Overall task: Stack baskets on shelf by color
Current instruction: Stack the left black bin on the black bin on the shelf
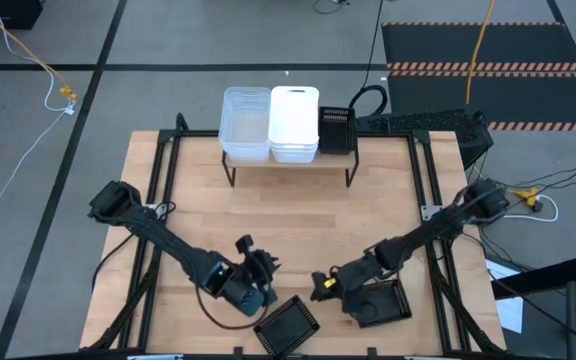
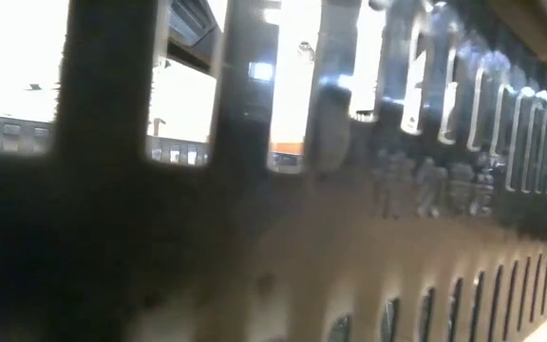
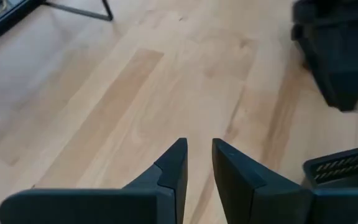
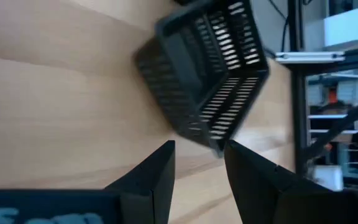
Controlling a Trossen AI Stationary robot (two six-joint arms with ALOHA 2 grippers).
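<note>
On the shelf [image 1: 288, 160] at the far side of the table [image 1: 288, 235], a clear stack [image 1: 245, 122] and a white stack [image 1: 294, 122] sat side by side, touching, with one black basket [image 1: 336, 128] just beside the white one at the shelf's end.

The left gripper [image 3: 197, 163] hovered low over bare wood at the table's near side. Its fingers [image 3: 173, 168] stood narrowly apart with nothing between them. A second black basket [image 1: 287, 323] lay beside them at the near edge, its mesh rim [image 3: 344, 167] showing just off one finger, apart from it. This basket pressed so close to the low camera that its slotted wall [image 2: 368, 171] filled that view.

The right gripper [image 4: 199, 163] also hung low near the front, close to the left one. Its fingers [image 4: 157, 168] were spread moderately, holding nothing. A third black basket [image 4: 207, 78] lay tilted on the wood just ahead of the fingertips, open side turned towards them; whether a tip touched its lower rim could not be told. From above, this basket [image 1: 386, 302] sat partly under the right arm
</note>
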